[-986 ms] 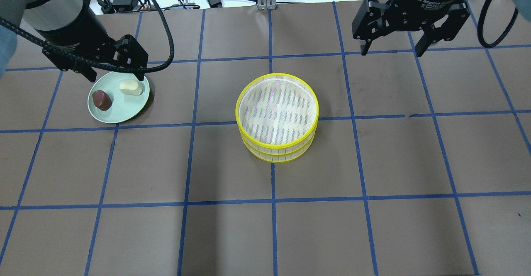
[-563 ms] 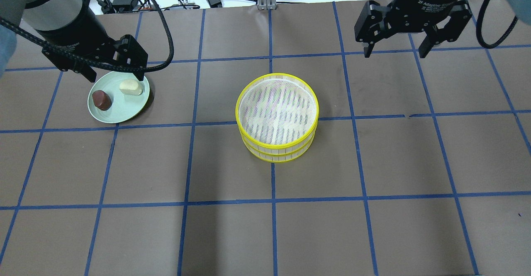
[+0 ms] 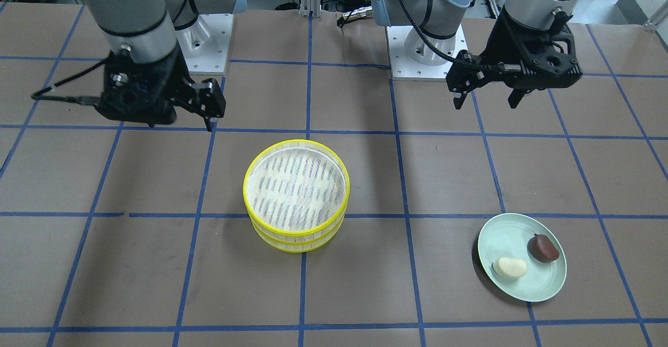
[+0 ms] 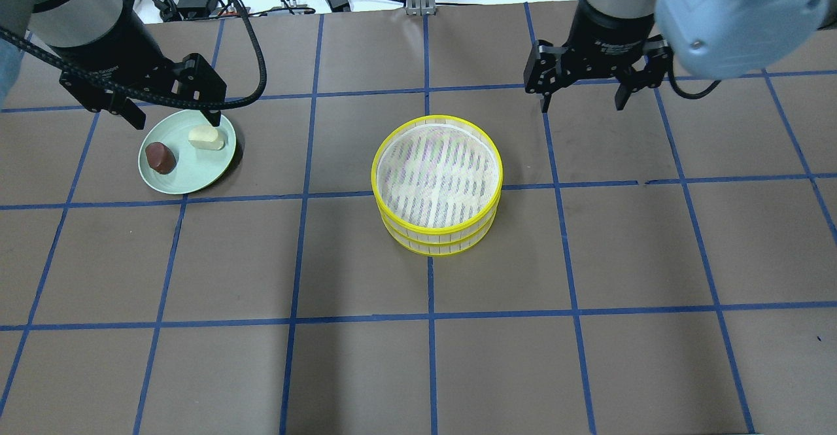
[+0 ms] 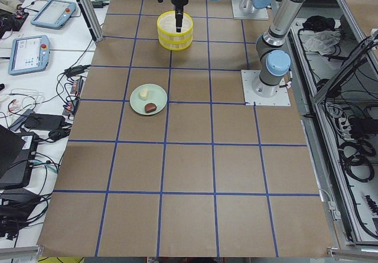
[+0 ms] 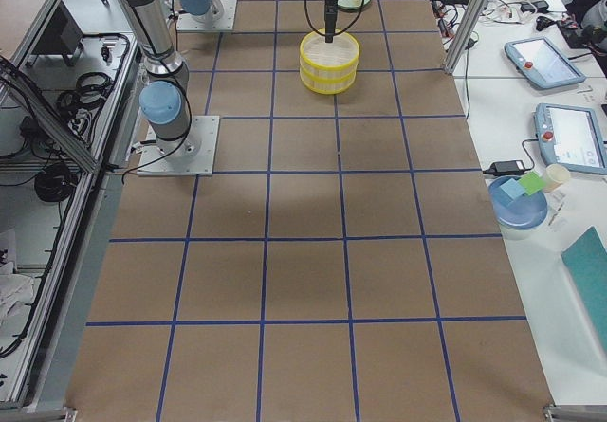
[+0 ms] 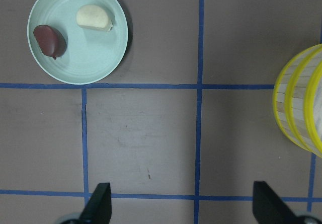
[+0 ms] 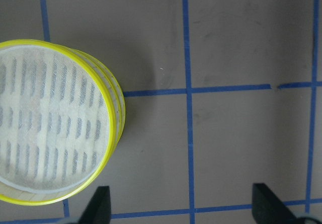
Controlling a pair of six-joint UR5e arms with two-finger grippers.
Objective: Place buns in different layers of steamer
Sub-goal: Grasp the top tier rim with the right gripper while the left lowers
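The cream bun (image 4: 206, 138) and brown bun (image 4: 160, 157) are seen on the plate (image 4: 196, 178), with the steamer layers (image 4: 437, 239) stacked on the bench (image 4: 261, 369). Left pincer (image 4: 175, 120) and right pincer (image 4: 582, 104) are held agape. The cream bun should be straddled squarely and squeezed gently.

Btm layer (image 4: 435, 246) floor hidden (top layer (image 4: 437, 173) stacked on it).
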